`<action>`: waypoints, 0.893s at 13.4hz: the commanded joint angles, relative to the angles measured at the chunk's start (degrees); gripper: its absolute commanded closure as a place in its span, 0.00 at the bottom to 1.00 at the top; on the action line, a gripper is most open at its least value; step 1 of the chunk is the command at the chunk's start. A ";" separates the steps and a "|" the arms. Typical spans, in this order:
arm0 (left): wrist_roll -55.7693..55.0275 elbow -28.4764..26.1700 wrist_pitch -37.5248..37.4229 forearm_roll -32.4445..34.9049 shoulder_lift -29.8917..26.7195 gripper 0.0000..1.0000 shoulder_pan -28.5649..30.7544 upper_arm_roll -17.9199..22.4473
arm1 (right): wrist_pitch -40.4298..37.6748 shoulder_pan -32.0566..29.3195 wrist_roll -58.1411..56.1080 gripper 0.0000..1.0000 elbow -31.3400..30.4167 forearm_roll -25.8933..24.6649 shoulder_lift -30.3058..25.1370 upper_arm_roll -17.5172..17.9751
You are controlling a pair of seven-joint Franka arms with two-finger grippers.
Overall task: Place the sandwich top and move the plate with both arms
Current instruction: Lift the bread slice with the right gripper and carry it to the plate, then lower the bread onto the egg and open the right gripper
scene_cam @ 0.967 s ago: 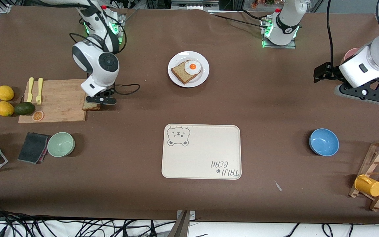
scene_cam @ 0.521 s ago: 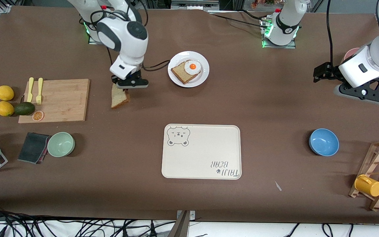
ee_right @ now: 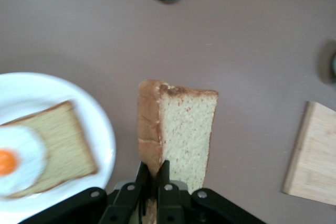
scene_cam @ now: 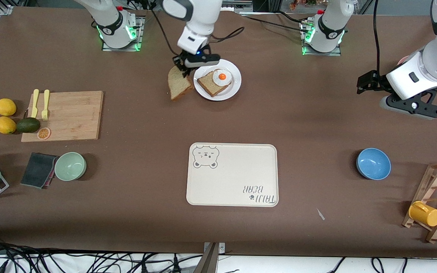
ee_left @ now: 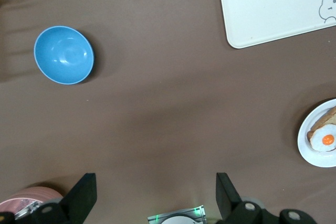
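My right gripper (scene_cam: pixel 183 68) is shut on the sandwich top (scene_cam: pixel 179 83), a light tan speckled slice that hangs on edge in the air beside the white plate (scene_cam: pixel 234 86). In the right wrist view the slice (ee_right: pixel 181 129) is pinched at its crust between the fingers (ee_right: pixel 140 179), with the plate (ee_right: pixel 100 129) next to it. The plate carries a darker bread slice (scene_cam: pixel 209 84) and a fried egg (scene_cam: pixel 222 77). My left gripper (scene_cam: pixel 366 85) is open and empty, up over the table at the left arm's end; its wrist view shows the plate's edge (ee_left: pixel 304 142).
A cream bear-print tray (scene_cam: pixel 232 174) lies nearer the front camera than the plate. A blue bowl (scene_cam: pixel 373 163) sits toward the left arm's end. A wooden cutting board (scene_cam: pixel 63 115), a green bowl (scene_cam: pixel 70 166), lemons and an avocado lie toward the right arm's end.
My right gripper has carried the sandwich top from the cutting board's edge across the table to just beside the plate. The left arm has shifted only slightly.
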 commanded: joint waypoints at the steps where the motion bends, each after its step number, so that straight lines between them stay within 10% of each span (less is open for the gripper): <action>1: 0.95 0.33 -2.12 -1.50 -0.55 0.00 0.61 -0.10 | -1.68 7.27 7.59 1.00 5.61 -4.15 8.89 0.27; 4: 0.86 0.41 -2.13 -1.59 -0.37 0.00 0.17 -0.10 | -2.03 13.35 13.58 1.00 6.86 -12.49 15.42 0.27; 12: 0.95 0.41 -1.95 -2.30 -0.37 0.00 0.70 -0.01 | -0.89 14.68 13.86 1.00 10.10 -14.96 18.23 -0.34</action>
